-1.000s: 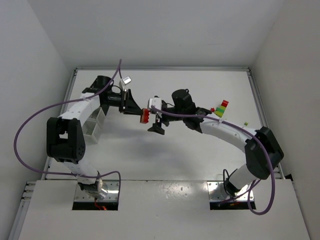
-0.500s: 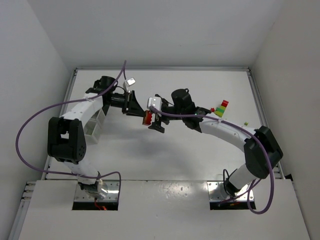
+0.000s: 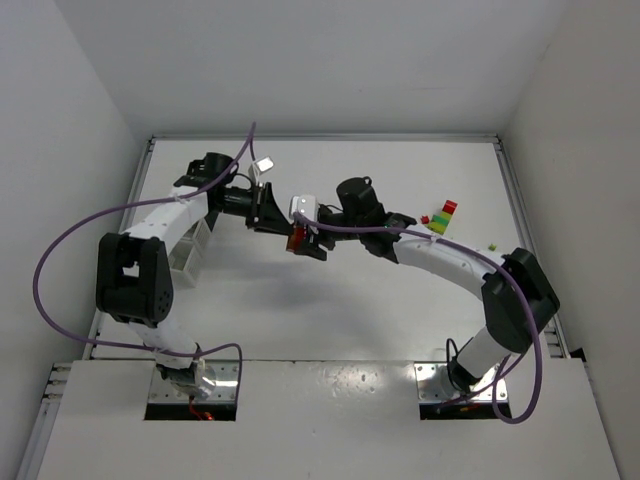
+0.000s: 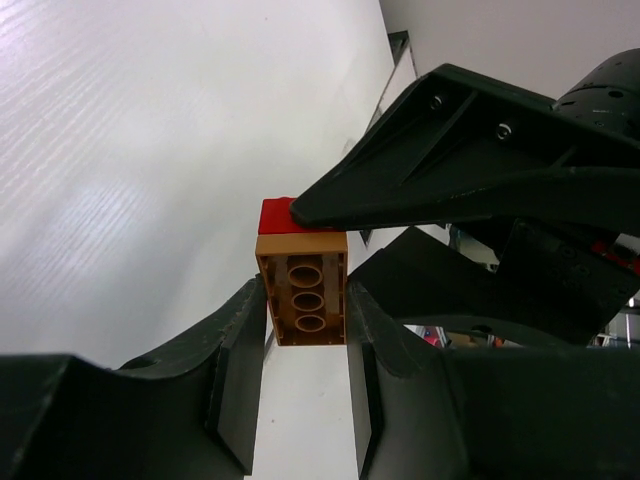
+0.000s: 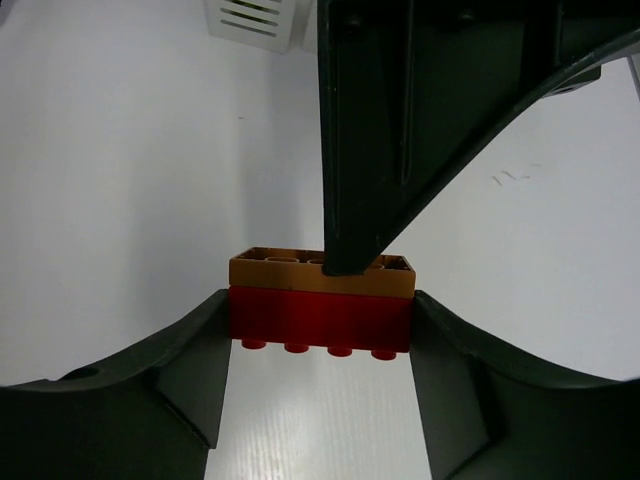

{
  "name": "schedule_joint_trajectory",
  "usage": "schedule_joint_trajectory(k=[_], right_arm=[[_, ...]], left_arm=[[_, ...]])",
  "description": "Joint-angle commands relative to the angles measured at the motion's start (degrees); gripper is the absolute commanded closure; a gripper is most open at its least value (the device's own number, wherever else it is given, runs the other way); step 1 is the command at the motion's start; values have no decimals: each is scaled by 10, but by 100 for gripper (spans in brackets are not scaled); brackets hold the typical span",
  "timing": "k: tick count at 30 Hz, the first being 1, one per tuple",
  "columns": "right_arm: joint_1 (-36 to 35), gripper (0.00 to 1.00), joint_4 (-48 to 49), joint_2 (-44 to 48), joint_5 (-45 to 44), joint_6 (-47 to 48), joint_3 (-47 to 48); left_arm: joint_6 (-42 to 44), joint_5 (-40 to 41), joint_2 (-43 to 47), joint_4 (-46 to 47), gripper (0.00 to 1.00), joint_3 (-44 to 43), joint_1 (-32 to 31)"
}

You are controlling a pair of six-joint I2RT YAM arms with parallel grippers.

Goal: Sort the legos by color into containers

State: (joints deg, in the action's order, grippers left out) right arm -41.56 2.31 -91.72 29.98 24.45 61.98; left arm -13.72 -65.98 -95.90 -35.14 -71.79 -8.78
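Orange plastic shows in the middle of my left wrist view: an orange brick sits clamped in the left end effector, whose fingers are drawn in narrow and press its two long sides. Its hollow underside faces that camera. A red brick is locked onto its far face, the two making one block held in the air above the tabletop.

From the right wrist, the red brick spans the whole gap of the right end effector. That one stands about half open, and its fingers sit against the brick's two short ends with no gap that I can see. The studs point down in that view, and the orange brick lies just above.

In the top view the two end effectors meet tip to tip over the middle of the tabletop.

To the left, two white bins stand side by side, partly under the left arm. I cannot tell what is in them.

Farther back on the right stands a small stack of bricks, red over green over yellow, with a tiny red piece just beside it.
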Motion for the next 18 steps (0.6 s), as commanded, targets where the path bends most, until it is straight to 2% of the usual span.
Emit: schedule_joint_trajectory(k=[1, 6, 7, 9, 10, 11, 18], right_arm=[[-4, 40, 9, -4, 6, 13, 26], [-4, 61, -8, -4, 6, 25, 26], [-4, 71, -15, -4, 6, 25, 31], [-4, 84, -28, -9, 1, 25, 32], [-4, 95, -34, -9, -4, 25, 37], [-4, 99, -42, -9, -4, 25, 37], [-4, 100, -61, 1, -27, 25, 24]], left_arm=[[6, -21, -3, 0, 100, -11, -9], [11, -21, -3, -5, 100, -16, -9], [11, -14, -3, -5, 100, -16, -9], [11, -7, 3, -5, 100, -21, -4], [11, 0, 3, -5, 100, -27, 2], [11, 0, 3, -5, 100, -27, 7], [34, 36, 3, -34, 100, -59, 69]])
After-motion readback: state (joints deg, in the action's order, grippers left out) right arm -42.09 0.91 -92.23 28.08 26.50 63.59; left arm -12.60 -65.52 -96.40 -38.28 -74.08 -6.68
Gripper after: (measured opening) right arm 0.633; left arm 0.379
